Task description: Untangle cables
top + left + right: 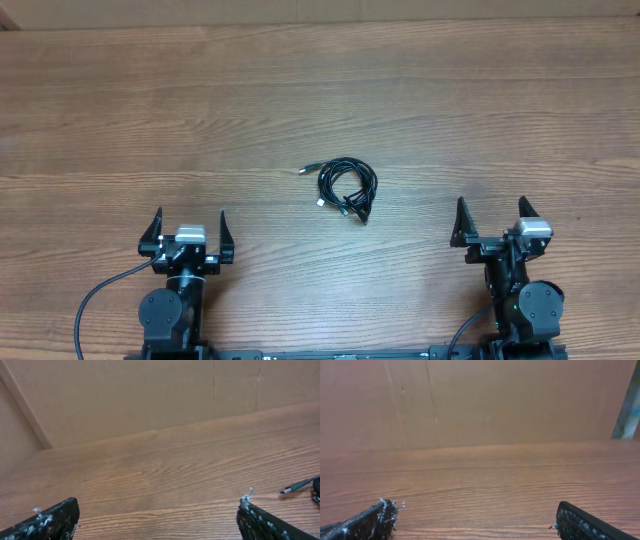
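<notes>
The cables (pixel 346 188) lie as one small coiled black bundle in the middle of the wooden table, with silver-tipped plugs sticking out on its left side. My left gripper (pixel 188 222) stands open near the front left, well apart from the bundle. My right gripper (pixel 491 211) stands open at the front right, also apart from it. In the left wrist view one plug end of the cables (pixel 300 485) shows at the right edge, beyond my open left gripper (pixel 159 505). The right wrist view shows my open right gripper (pixel 476 506) over bare wood, no cables.
A brown cardboard wall (pixel 150 395) stands along the table's far edge. Thick black arm cables (pixel 95 300) run off the left arm's base at the front. The wooden table (pixel 320 100) stretches wide around the bundle.
</notes>
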{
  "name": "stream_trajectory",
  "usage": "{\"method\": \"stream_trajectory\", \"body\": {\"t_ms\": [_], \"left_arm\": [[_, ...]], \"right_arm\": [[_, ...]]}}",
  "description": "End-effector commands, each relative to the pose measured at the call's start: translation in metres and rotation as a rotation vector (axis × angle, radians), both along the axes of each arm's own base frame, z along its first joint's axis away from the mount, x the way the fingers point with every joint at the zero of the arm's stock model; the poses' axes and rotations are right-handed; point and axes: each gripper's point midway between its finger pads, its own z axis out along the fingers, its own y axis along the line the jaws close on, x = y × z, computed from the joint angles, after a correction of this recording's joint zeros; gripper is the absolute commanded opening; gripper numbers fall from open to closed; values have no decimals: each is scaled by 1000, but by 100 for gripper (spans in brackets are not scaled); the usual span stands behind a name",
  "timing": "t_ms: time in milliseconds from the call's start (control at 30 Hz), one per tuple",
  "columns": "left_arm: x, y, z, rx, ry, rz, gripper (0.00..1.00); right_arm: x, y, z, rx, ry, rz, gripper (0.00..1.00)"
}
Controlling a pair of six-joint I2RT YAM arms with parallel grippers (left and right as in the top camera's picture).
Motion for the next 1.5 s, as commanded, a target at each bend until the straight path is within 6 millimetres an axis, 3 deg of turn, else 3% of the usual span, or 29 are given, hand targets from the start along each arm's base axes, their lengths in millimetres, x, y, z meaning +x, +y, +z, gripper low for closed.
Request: {"method": "stream_trajectory", "body": {"t_ms": [0, 767, 933, 1067, 1200, 1333, 1467], "left_arm": [[0, 1, 1, -14, -9, 6, 100], [0, 1, 1, -14, -9, 6, 100], [0, 1, 1, -14, -9, 6, 100], [0, 1, 1, -14, -9, 6, 100], [0, 1, 1, -14, -9, 6, 100], [0, 1, 1, -14, -9, 6, 100], [0, 1, 1, -14, -9, 6, 100]], "right_arm": [[0, 2, -2, 4, -3, 9, 100], [0, 2, -2, 4, -3, 10, 100], [-3, 30, -2, 122, 9, 173, 100], [-5, 37, 8, 217, -16, 216, 100], [-11, 58, 1, 132, 12, 344, 100], [-10, 59, -5, 139, 38, 343, 100], [-18, 78, 21, 93, -65, 471, 100]]}}
